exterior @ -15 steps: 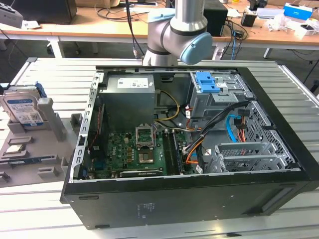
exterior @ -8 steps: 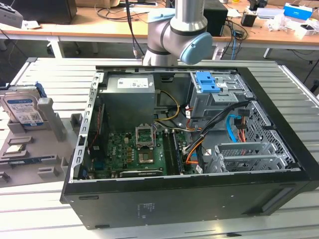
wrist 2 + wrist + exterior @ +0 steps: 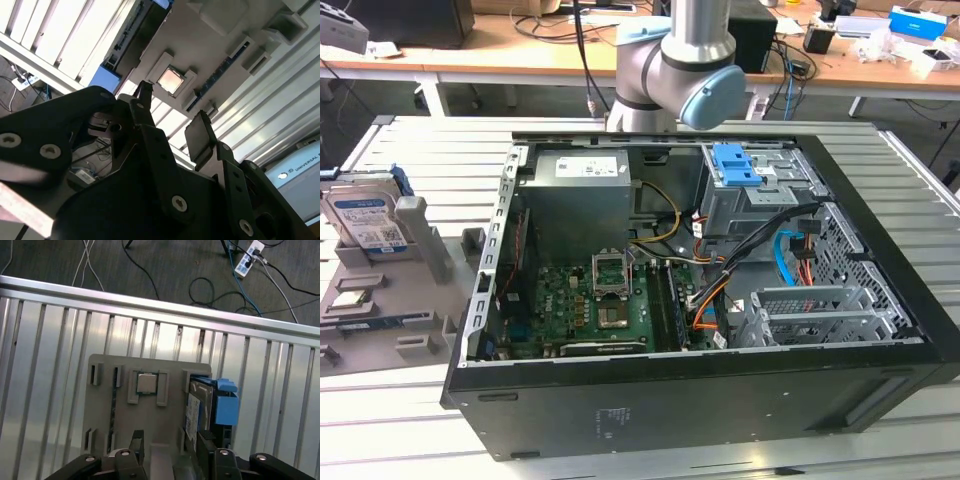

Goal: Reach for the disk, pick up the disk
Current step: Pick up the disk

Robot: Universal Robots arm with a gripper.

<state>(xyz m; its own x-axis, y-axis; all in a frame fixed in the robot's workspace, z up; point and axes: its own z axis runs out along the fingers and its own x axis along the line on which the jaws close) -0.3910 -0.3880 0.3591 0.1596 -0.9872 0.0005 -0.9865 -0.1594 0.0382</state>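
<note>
Reaching is the step in hand: the gripper (image 3: 167, 447) hangs spread and empty over the grey tray (image 3: 102, 410), where the disk (image 3: 192, 412) stands propped in a slot; a grasp likely needs the jaws centred across its blue-railed sides

Bright, w/ glare on slats (image 3: 50, 365)

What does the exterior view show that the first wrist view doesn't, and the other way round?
The exterior view adds the open computer case, its motherboard and the robot arm. The first wrist view adds the open gripper, loose cables on the floor and a power strip. Both share the disk sitting in the gray tray on the slatted metal table.
</note>
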